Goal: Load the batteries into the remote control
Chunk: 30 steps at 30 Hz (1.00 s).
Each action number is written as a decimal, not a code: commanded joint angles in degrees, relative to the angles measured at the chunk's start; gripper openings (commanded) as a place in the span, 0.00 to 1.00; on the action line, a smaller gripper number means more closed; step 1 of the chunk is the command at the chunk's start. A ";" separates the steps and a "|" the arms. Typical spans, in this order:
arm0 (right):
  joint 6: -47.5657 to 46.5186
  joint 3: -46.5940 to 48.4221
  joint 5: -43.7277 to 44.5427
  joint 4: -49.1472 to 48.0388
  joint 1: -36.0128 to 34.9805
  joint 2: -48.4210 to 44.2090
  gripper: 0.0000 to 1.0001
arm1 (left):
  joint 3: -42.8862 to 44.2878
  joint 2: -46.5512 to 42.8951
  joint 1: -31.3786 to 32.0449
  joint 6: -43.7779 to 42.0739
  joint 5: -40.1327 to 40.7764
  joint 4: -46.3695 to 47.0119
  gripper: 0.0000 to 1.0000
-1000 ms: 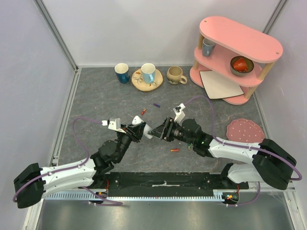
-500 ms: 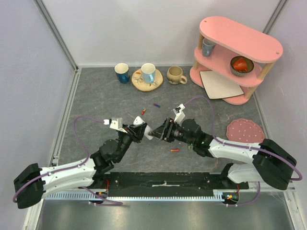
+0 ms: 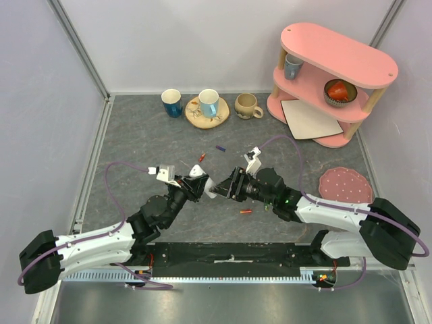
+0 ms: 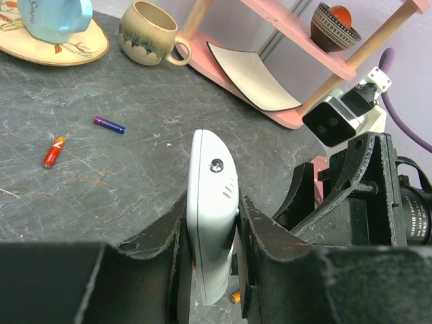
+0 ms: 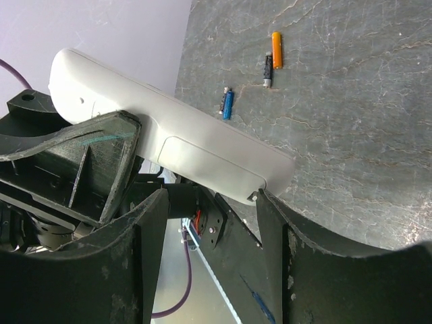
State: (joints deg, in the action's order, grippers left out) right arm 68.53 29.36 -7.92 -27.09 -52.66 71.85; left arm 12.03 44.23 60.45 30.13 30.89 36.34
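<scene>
Your left gripper (image 4: 212, 210) is clenched on the one remote control (image 4: 209, 172), held off the table (image 3: 135, 135) between both arms; your right gripper (image 5: 212, 202) stands released around its end; three batteries (image 3: 201, 158) lie loose seen from above: two red-orange, one purple.

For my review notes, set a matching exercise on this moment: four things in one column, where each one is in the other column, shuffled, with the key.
Things:
1. remote control
2. purple battery
3. light blue cup
4. white card

Places:
A. standing on the wooden plate
B. clamped in the left gripper
C. on the bottom tier of the pink shelf
D. lying loose on the table

Pairs: 1-B, 2-D, 3-A, 4-C.
</scene>
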 commanded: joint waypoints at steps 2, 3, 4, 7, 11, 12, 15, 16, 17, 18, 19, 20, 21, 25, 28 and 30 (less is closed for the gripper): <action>0.02 4.03 0.80 -5.87 -0.33 -2.95 0.62 | 1.06 0.68 0.64 1.86 -3.21 -1.27 0.02; -0.15 4.12 0.80 -5.87 -0.33 -3.12 0.62 | 1.06 0.68 0.64 1.86 -3.21 -1.27 0.02; -0.07 4.12 0.89 -5.87 -0.25 -3.21 0.62 | 0.98 0.68 0.64 1.86 -3.21 -1.36 0.02; -0.15 3.95 1.16 -6.13 -0.33 -3.65 0.62 | 0.71 0.68 0.64 2.04 -3.21 -1.44 0.02; -0.24 4.03 1.16 -6.22 -0.33 -3.74 0.63 | 0.27 0.33 0.64 2.56 -3.12 -1.44 0.02; -0.24 4.03 1.16 -6.31 -0.25 -3.65 0.63 | 0.19 0.25 0.64 2.57 -3.12 -1.36 0.02; -0.07 3.77 0.81 -6.66 -0.25 -3.30 0.63 | 0.01 -0.02 0.64 2.65 -2.68 -1.27 0.02; -0.07 3.77 0.72 -6.66 -0.33 -3.21 0.63 | -0.08 -0.37 0.64 2.74 -2.33 -1.18 0.02; 0.02 3.77 0.63 -6.75 -0.33 -3.30 0.63 | -0.08 -0.46 0.64 2.83 -2.24 -1.18 0.02; 0.02 3.68 0.45 -6.66 -0.25 -3.21 0.62 | -0.17 -0.72 0.64 2.74 -2.07 -1.18 0.02; 0.02 3.77 0.45 -6.48 -0.33 -3.21 0.63 | -0.17 -0.98 0.64 2.74 -1.72 -1.27 0.02; -0.06 3.68 0.45 -6.40 -0.33 -3.39 0.62 | -0.17 -1.16 0.73 2.83 -1.54 -1.27 0.02; -0.07 3.68 0.28 -6.31 -0.25 -3.47 0.62 | -0.17 -1.42 0.64 2.92 -1.37 -1.36 0.02; 0.02 3.59 0.28 -5.87 -0.25 -3.74 0.62 | 0.01 -2.30 0.64 2.74 -0.75 -2.32 0.02; -0.07 3.42 0.36 -5.78 -0.33 -3.91 0.63 | 0.18 -2.39 0.64 2.39 -0.49 -2.85 0.02; -0.07 3.42 0.36 -5.69 -0.33 -4.09 0.63 | 0.36 -2.30 0.64 2.21 -0.40 -3.29 0.02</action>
State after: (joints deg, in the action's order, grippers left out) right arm 68.36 29.43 -7.88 -26.09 -52.77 69.93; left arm 12.03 41.95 60.47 30.79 30.61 35.05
